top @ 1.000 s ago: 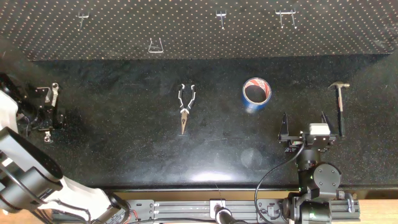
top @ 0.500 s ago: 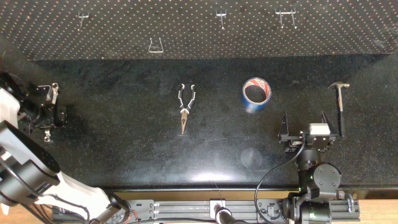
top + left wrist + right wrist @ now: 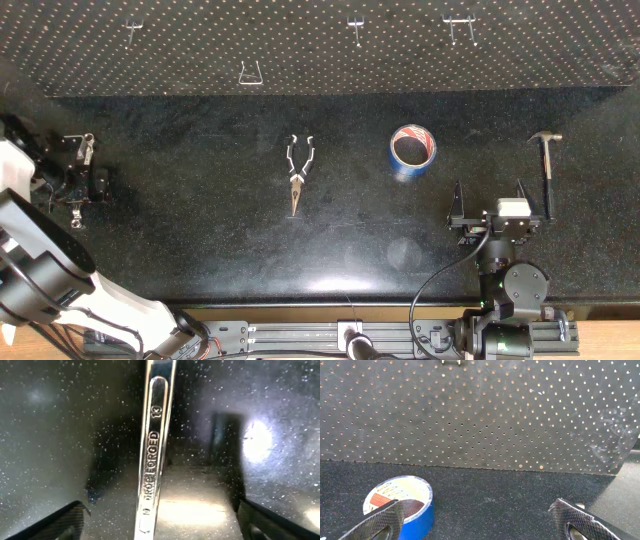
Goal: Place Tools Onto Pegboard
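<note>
The wrench (image 3: 152,455) lies flat on the tabletop (image 3: 200,230) at the far left of the scene, directly under the left gripper (image 3: 167,521). The gripper's two fingers are spread wide, one on each side of the shaft. Neither touches it, so the gripper holds nothing.

In the left wrist view the shaft runs straight out from between the fingers, square to the line along which they close. It sits close to the middle of the gap, so closing should catch the narrow edges of the shaft.

From above, the wrench's long axis runs near to far with a slight lean. Its far end shows just beyond the gripper and its near end pokes out on the near side. Which head is at which end is too small to tell.

The pegboard (image 3: 300,40) stands along the far edge, and its leftmost hook (image 3: 131,30) is far and a little right of the wrench.

The right gripper (image 3: 488,205) rests at the near right, wide open and empty. The tape roll (image 3: 412,150) and hammer (image 3: 546,170) are just beyond it, and the pliers (image 3: 299,172) lie mid-table, well apart from both grippers.
</note>
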`<state>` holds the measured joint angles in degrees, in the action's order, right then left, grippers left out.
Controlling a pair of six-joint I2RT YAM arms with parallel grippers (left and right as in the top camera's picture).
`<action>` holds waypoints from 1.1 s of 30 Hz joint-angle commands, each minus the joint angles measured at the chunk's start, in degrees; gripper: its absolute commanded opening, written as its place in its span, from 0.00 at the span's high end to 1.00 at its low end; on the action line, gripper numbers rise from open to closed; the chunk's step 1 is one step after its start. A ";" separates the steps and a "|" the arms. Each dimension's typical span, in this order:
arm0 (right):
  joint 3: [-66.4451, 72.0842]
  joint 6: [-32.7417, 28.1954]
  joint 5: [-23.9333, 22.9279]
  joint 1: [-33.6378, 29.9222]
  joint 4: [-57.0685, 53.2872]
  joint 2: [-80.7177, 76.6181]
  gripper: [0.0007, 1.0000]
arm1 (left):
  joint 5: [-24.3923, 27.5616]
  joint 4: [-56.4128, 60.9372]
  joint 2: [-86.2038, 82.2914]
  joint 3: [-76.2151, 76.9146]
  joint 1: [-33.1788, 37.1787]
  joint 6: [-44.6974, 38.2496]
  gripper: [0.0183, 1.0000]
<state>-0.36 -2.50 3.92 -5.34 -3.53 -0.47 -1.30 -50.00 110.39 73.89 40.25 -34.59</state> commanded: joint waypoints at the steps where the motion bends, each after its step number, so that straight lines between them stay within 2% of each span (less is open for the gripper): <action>1: 0.11 -0.61 -0.50 -0.09 -0.33 0.42 0.02 | -1.09 0.68 1.64 0.70 -0.20 -0.44 0.11; 6: 0.11 -0.61 -0.50 -0.09 -0.33 0.42 0.02 | -1.03 1.03 1.66 0.63 -0.13 -0.42 0.15; 22: 0.11 -0.61 -0.50 -0.09 -0.33 0.42 0.02 | 2.43 0.83 3.41 0.63 -0.13 -0.39 0.15; 31: 0.11 -0.61 -0.50 -0.09 -0.33 0.42 0.02 | 2.43 0.98 3.48 0.52 -0.13 -0.37 0.51; 33: 0.11 -0.61 -0.50 -0.09 -0.33 0.42 0.02 | 2.43 0.96 3.48 0.52 -0.13 -0.37 0.72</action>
<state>-0.36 -2.50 3.92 -5.34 -3.53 -0.47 1.52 -49.39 111.33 74.52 40.14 -34.59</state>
